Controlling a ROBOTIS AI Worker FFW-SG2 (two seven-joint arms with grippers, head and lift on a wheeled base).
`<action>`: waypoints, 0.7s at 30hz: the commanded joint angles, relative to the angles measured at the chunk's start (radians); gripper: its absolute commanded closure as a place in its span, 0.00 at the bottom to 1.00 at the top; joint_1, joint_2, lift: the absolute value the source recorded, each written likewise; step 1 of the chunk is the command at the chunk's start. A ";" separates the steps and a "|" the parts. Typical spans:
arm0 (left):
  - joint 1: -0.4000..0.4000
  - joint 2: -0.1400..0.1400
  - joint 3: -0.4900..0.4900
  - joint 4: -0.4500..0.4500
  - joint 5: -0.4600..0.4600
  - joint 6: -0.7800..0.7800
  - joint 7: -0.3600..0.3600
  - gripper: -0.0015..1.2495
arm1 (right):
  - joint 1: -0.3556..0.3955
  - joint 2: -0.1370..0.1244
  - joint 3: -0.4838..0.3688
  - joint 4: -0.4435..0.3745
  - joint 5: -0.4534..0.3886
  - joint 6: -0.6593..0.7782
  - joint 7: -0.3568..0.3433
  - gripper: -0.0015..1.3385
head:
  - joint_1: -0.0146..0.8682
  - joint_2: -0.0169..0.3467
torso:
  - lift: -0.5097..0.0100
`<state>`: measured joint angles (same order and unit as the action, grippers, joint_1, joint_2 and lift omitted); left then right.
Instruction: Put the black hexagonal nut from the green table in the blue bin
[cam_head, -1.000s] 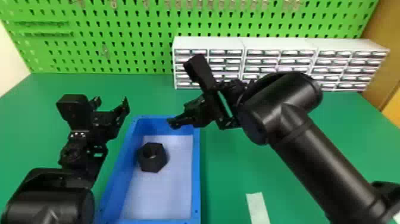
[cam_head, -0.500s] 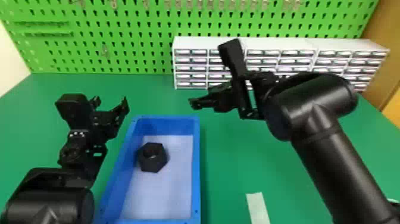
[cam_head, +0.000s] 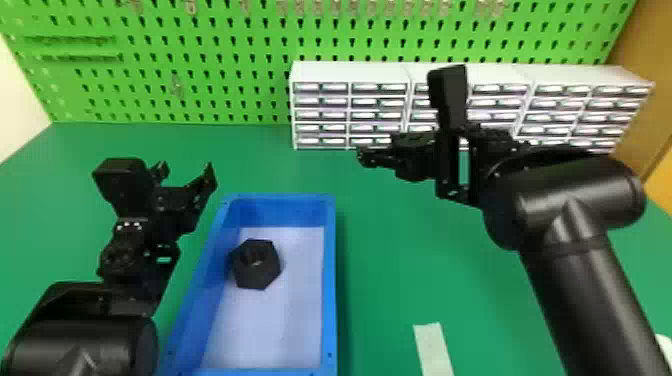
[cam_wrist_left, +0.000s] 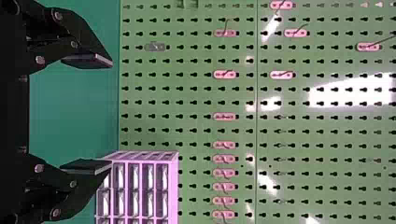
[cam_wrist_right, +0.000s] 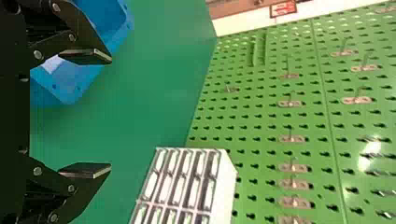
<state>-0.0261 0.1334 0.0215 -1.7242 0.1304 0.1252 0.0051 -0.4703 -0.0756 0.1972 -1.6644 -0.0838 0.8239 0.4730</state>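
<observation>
My right tool (cam_head: 366, 156) gapes wide, released, over the surface (cam_head: 390, 260), forearm slanting inward. Left tool (cam_head: 186, 172) also agape, near blue bin (cam_head: 329, 280); black nut (cam_head: 262, 275) inside.

On the counter (cam_head: 385, 260), with the nut (cam_head: 260, 279) inside the bin (cam_head: 329, 280), toward its far end and near its left wall, a strip (cam_head: 434, 347) right of the bin, drawer cabinets (cam_head: 350, 72) farther back and mostly rightward, before a pegboard (cam_head: 202, 67).
</observation>
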 joint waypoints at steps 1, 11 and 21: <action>0.000 0.000 0.000 0.000 0.000 -0.001 0.001 0.39 | 0.025 0.004 -0.041 0.000 0.006 -0.065 -0.008 0.34 | 0.79 0.19 | 0.79; -0.001 0.000 0.000 -0.002 0.000 -0.001 0.001 0.39 | 0.094 0.019 -0.122 0.000 -0.007 -0.196 -0.096 0.34 | 0.79 0.19 | 0.79; -0.003 0.000 -0.003 -0.003 0.003 -0.001 0.001 0.39 | 0.162 0.045 -0.154 0.009 0.016 -0.354 -0.208 0.34 | 0.79 0.19 | 0.79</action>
<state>-0.0287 0.1334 0.0199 -1.7258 0.1323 0.1242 0.0057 -0.3317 -0.0408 0.0510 -1.6633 -0.0754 0.5313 0.2954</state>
